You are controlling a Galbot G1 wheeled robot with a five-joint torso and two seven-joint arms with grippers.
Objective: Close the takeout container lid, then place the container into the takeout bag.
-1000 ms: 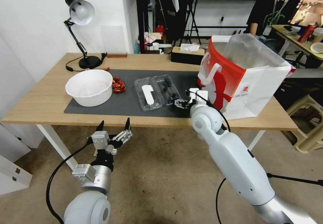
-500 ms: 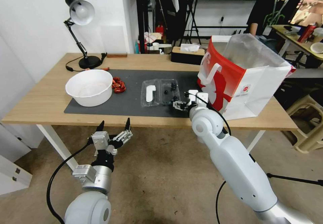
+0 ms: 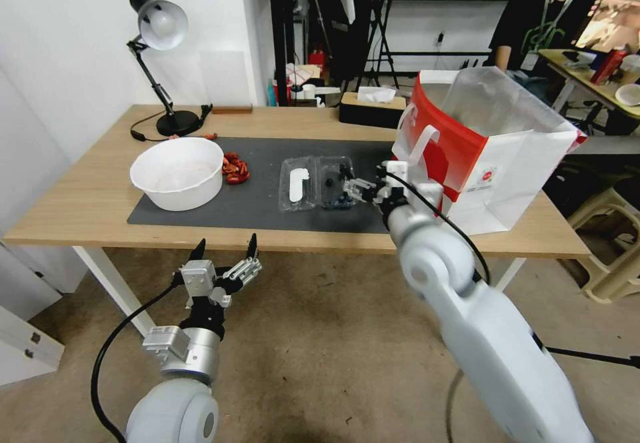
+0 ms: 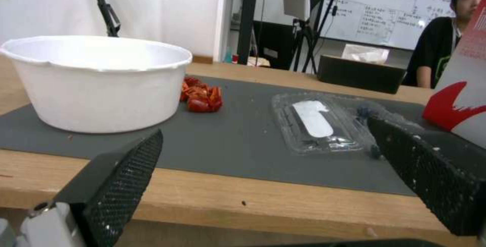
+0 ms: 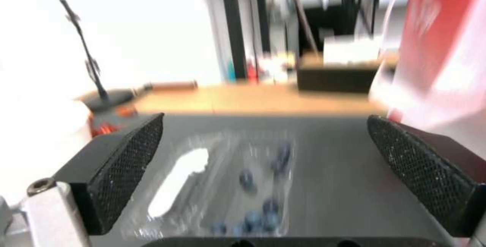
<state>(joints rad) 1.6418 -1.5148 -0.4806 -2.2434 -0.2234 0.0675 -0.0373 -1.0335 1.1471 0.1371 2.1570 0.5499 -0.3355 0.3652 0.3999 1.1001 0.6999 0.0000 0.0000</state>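
Clamshell lying open on the mat, right gripper drawing away clear of it, nothing held.

The small clear plastic clamshell container with a few dark blueberries sits flat on the dark grey mat, mid-table, its thin clear hinged lid with the white oblong label splayed open on the side toward the white round bowl. The right gripper is drawing away, raised clear of the tray, beside the boxy red-and-white takeout bag, fingers spread wide and empty. The left gripper is parked below the table's front edge, open too. Risk as I read it: that flimsy tray is light, so a nudge could skate it along the mat or tip berries out; the bag stands just beside the arm and could be knocked.
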